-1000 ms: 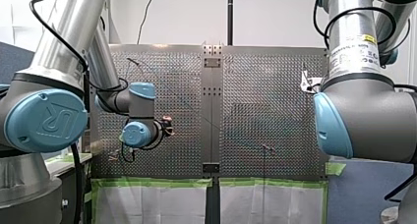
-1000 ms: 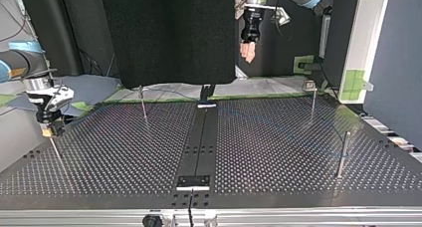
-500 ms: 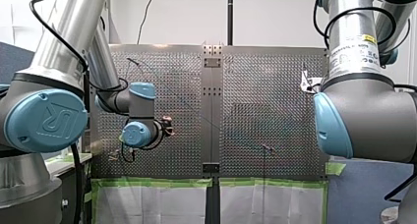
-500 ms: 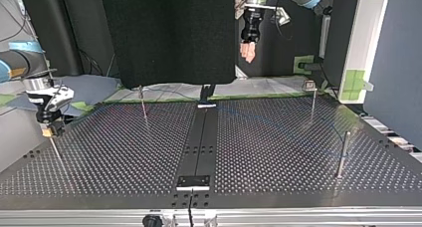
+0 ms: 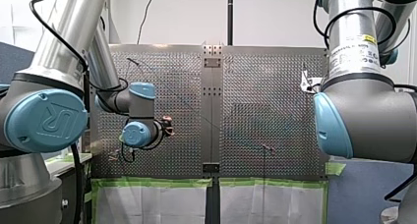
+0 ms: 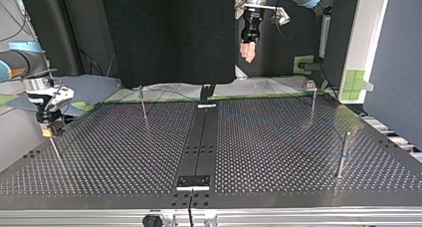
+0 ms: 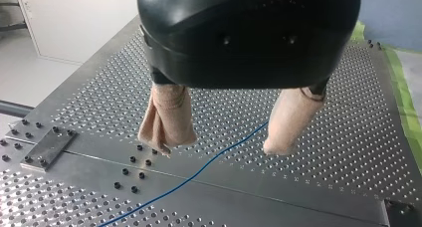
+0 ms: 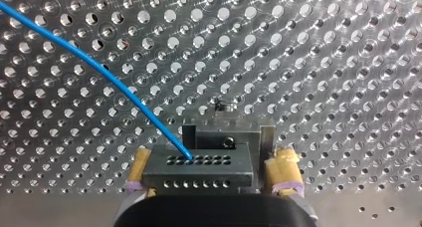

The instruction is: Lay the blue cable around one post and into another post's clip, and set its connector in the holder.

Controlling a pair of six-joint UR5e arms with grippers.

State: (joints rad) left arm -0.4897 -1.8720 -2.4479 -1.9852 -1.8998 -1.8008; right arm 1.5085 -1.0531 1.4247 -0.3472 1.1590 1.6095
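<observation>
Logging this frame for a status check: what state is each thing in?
left gripper: open, empty, above the blue cable
right gripper: at the connector, grip unclear
blue cable: lying on the table, one end in the connector
connector: against the holder, seating unclear

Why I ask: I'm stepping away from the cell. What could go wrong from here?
1. My right claw has its fingers at the connector's ends, grip unclear, with the holder close ahead; a slightly skewed approach might jam or twist it.
2. The blue cable lies loose on the table under my open left claw, held by nothing there; moving the connector could drag it off its route.
</observation>
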